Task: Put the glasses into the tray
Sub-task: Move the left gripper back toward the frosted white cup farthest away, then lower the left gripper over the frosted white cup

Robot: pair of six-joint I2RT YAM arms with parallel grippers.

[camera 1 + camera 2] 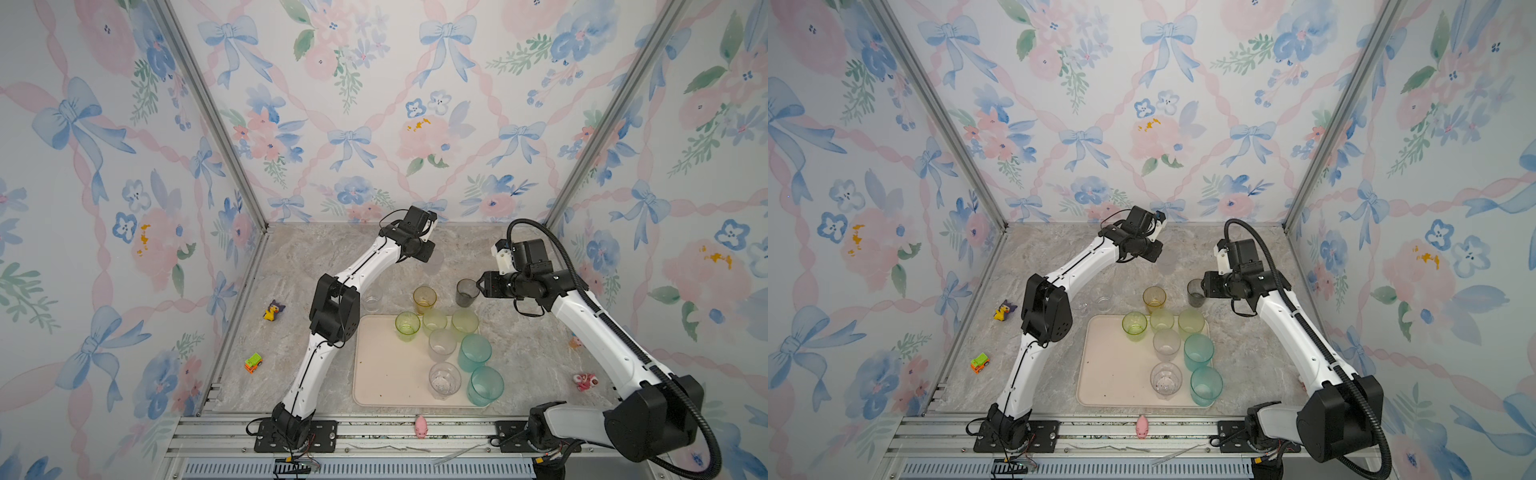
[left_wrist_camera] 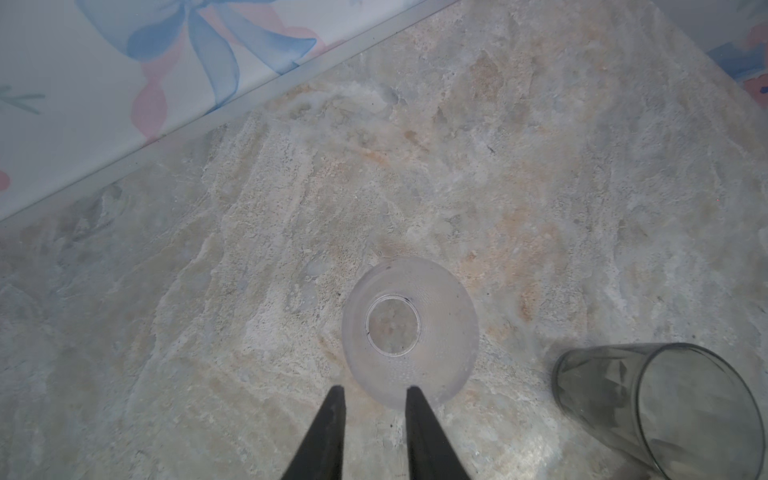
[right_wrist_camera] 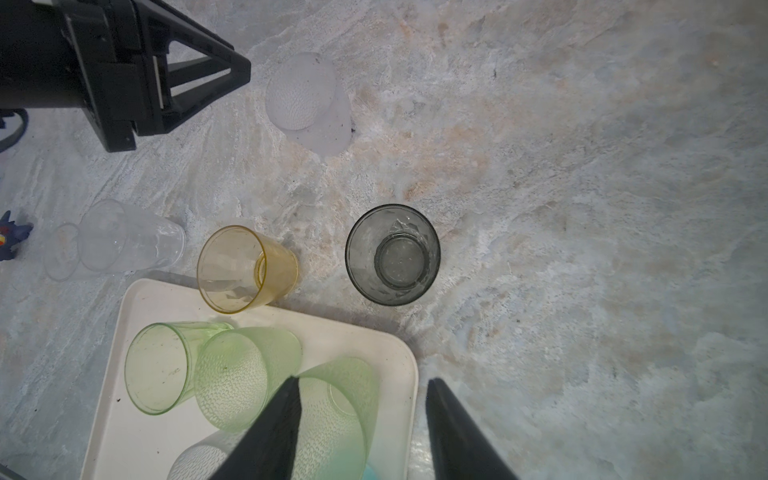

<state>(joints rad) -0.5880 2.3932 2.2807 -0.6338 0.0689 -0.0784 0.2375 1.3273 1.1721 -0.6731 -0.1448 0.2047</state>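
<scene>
Centre-left of a top view, two clear glasses [image 1: 1100,301] sit off the tray [image 1: 386,374]. Lower centre, the tray holds seven glasses [image 1: 442,343]: seven in, five visible left out, so a bit past half by my count. Amber glass [image 1: 424,298] stands just beside the far rim. Frosted glass [image 2: 409,328] is upright further back, with left gripper [image 2: 375,390] just beside it, jaws slightly apart, empty. Right of centre, grey glass [image 1: 467,292] stands loose near right gripper [image 3: 363,380], which is about half open, empty.

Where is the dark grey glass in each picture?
In a top view: grey glass right of the middle, behind the tray.
In a top view: same place.
Left wrist: bottom right corner of the picture.
Right wrist: in the middle.
Landmark: the frosted glass next to it, clear in both wrist views, faint in a top view.
</scene>
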